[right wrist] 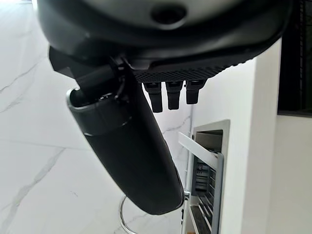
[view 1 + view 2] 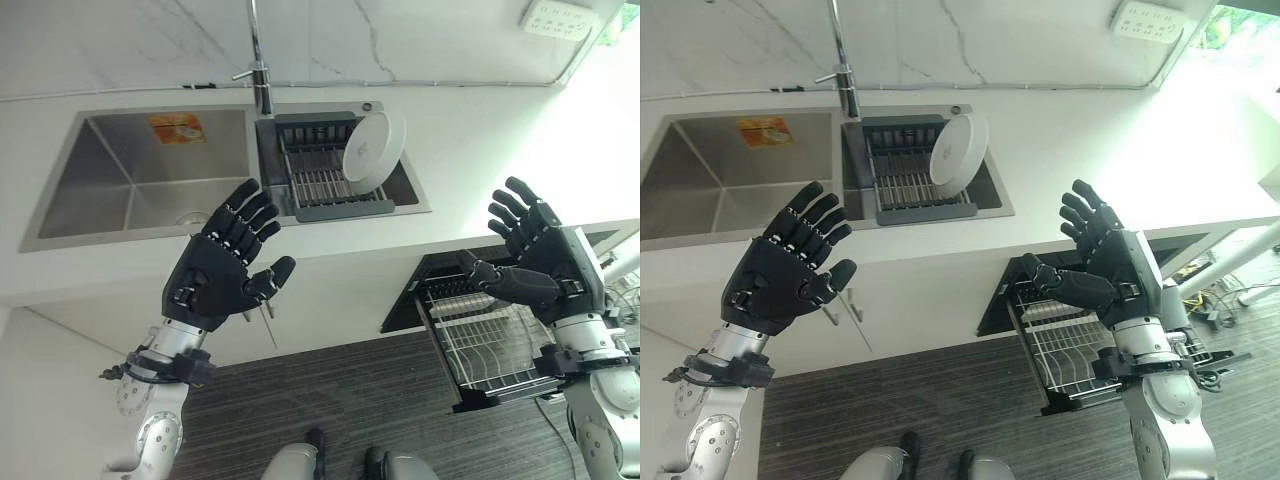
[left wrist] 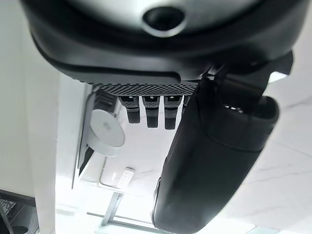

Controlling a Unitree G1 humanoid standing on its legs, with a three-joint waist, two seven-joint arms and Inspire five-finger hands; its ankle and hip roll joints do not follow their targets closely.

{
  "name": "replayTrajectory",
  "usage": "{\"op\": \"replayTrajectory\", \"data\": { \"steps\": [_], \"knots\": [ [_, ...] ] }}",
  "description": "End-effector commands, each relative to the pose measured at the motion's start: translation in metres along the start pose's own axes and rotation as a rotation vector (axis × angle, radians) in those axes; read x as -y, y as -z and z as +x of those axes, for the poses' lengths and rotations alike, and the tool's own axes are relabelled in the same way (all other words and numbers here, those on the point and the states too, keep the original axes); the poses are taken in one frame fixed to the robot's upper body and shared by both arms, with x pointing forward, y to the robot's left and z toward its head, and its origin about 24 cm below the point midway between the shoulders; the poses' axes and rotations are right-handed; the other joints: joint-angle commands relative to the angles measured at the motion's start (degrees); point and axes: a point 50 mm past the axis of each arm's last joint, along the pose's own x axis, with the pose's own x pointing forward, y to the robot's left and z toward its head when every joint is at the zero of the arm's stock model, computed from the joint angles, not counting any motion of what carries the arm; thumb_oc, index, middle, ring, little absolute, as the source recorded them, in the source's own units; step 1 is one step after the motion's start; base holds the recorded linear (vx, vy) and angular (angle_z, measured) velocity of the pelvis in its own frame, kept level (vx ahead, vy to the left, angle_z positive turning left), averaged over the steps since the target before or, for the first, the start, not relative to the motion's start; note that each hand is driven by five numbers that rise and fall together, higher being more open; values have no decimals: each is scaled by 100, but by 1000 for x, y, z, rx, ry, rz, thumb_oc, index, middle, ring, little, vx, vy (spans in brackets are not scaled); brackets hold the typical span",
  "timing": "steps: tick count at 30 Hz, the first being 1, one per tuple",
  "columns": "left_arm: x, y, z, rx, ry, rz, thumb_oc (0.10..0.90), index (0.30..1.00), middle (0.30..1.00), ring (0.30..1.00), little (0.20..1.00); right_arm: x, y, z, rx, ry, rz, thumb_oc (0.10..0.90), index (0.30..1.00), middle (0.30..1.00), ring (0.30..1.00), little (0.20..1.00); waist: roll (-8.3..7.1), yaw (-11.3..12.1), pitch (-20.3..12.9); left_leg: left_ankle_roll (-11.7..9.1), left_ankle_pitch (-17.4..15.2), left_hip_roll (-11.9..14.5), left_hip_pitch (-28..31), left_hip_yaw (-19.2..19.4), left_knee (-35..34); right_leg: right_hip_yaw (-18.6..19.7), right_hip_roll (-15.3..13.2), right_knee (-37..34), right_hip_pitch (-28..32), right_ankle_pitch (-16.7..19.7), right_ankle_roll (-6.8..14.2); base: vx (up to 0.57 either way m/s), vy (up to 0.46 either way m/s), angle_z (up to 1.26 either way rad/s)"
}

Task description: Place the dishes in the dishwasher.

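One round white plate (image 2: 372,150) upright in the sink rack (image 2: 322,180); both hands spread, empty.

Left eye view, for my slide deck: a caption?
Both open hands, left hand and right hand, raised before sink rack's white plate; dishwasher rack pulled out.

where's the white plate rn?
The white plate stands on edge in the dark drying rack in the sink's right basin, just right of the faucet, beyond both raised hands in the eye views.
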Motion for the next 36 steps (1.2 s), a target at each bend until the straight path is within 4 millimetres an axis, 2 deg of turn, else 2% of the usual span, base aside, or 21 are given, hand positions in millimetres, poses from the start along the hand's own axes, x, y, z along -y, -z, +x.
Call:
{"op": "replayTrajectory", "data": {
  "steps": [1, 11, 17, 20, 26, 29, 31, 32, 34, 36],
  "knots": [
    [21, -39, 14, 238, 153, 103, 800, 900, 900, 900, 900, 9, -34, 13, 211, 31, 1, 800, 900, 900, 900, 900, 45, -75, -671, -328, -456, 402, 278, 339, -80, -334, 256, -99, -6, 125, 204, -107, -134, -3],
    [28, -47, 21, 317, 120, 158, 800, 900, 900, 900, 900, -6, -43, 23, 253, -43, 18, 800, 900, 900, 900, 900, 162, -123, -638, -444, -415, 526, 482, 553, -80, -495, 251, -99, 55, 35, 99, -73, -71, 14],
    [41, -59, 24, 420, 178, 200, 800, 900, 900, 900, 900, -11, -49, 20, 296, -50, 1, 800, 900, 900, 900, 900, 173, -211, -624, -387, -522, 521, 513, 876, -80, -643, 178, -99, 66, 73, 175, 14, 51, 22],
    [42, -65, 26, 471, 137, 221, 800, 900, 900, 900, 900, -15, -48, 23, 299, -66, 14, 800, 900, 900, 900, 900, 163, -207, -683, -308, -621, 393, 481, 705, -80, -577, 169, -99, 44, 89, 219, 96, 139, 1],
    [43, -69, 27, 504, 116, 251, 800, 900, 900, 900, 900, -18, -46, 21, 280, -111, 16, 800, 900, 900, 900, 900, 126, -205, -751, -209, -701, 286, 519, 654, -80, -602, 71, -99, 131, 101, 248, 138, 143, -8],
    [43, -72, 28, 522, 123, 289, 800, 900, 900, 900, 900, -21, -46, 24, 291, -103, 49, 800, 900, 900, 900, 900, 150, -193, -715, -125, -713, 217, 554, 550, -80, -700, 68, -99, 315, 507, 355, 123, 143, 6],
    [46, -74, 29, 550, 140, 350, 800, 900, 900, 900, 900, -26, -48, 25, 345, -97, 94, 800, 900, 900, 900, 900, 277, -251, -581, -71, -670, 281, 611, 322, -80, -752, 225, 8, 351, 1247, 515, 130, 100, 10],
    [47, -74, 30, 552, 143, 355, 800, 900, 900, 900, 900, -29, -46, 24, 351, -105, 98, 800, 900, 900, 900, 900, 262, -256, -545, -77, -671, 280, 623, 279, -80, -707, 167, -99, 280, 1206, 502, 110, -42, 9],
    [45, -76, 33, 545, 147, 337, 800, 900, 900, 900, 900, -31, -44, 21, 336, -151, 73, 800, 900, 900, 900, 900, 149, -289, -510, -102, -708, 223, 665, 291, -80, -507, -81, -99, -32, 860, 476, 111, -134, -2],
    [44, -77, 35, 533, 150, 328, 800, 900, 900, 900, 900, -32, -47, 20, 349, -170, 39, 800, 900, 900, 900, 900, 68, -360, -509, -104, -820, 190, 748, 366, -80, -315, -269, -99, -413, 937, 557, 135, -144, -3]
  ]
}}
